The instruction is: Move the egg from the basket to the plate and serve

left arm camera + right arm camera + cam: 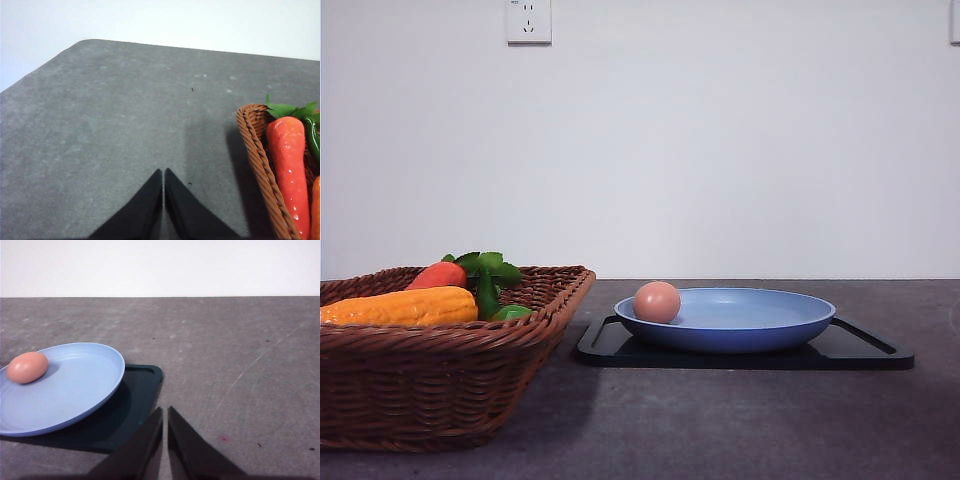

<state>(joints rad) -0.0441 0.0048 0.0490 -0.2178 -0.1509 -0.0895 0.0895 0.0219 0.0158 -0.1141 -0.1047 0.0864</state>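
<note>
The egg [657, 301] is sitting in the light blue plate [750, 335], against its left rim, and the plate is resting on a black tray [865, 350] on the grey counter [740, 420]. The basket [430, 390] is standing to the left, holding a carrot [438, 275]. The left claw [164, 172] and right claw [165, 410] are hovering with fingers pressed together, gripping nothing.

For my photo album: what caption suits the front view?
Egg resting in the blue plate on a black tray, beside a wicker basket of vegetables.
</note>
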